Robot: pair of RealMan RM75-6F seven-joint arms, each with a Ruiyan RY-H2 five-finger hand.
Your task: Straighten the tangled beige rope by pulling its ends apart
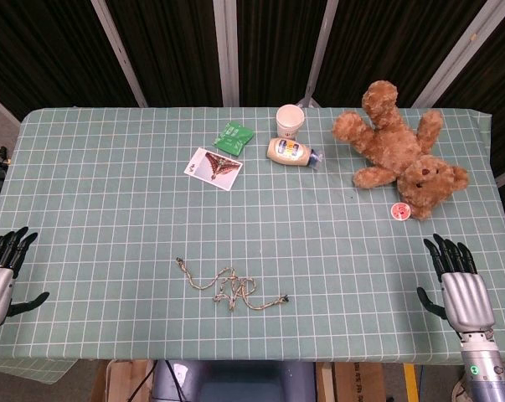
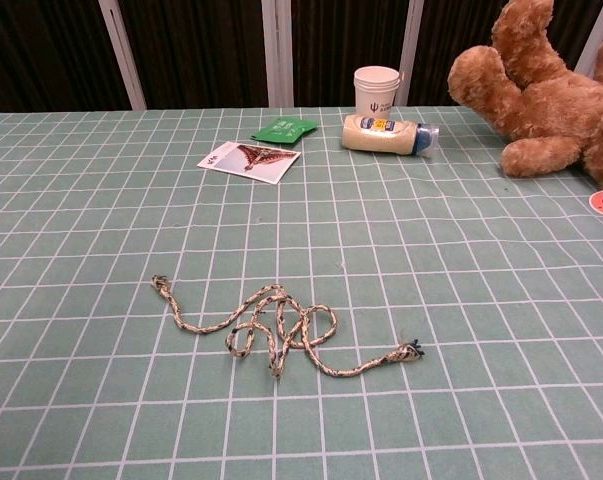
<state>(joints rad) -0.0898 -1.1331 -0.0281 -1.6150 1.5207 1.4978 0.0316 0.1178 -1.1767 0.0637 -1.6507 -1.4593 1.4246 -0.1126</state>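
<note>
The tangled beige rope (image 1: 229,286) lies loose on the green checked tablecloth near the front edge, its loops bunched in the middle. In the chest view the rope (image 2: 281,325) runs from a frayed left end (image 2: 161,284) to a dark-tipped right end (image 2: 411,351). My left hand (image 1: 2,268) hovers at the table's left edge with its fingers apart, holding nothing. My right hand (image 1: 460,285) hovers at the front right, fingers spread and empty. Both hands are far from the rope. Neither hand appears in the chest view.
A brown teddy bear (image 1: 399,148) lies at the back right with a small red-and-white disc (image 1: 400,211) beside it. A paper cup (image 1: 290,121), a lying squeeze bottle (image 1: 291,152), a green packet (image 1: 233,137) and a picture card (image 1: 213,167) sit at the back centre.
</note>
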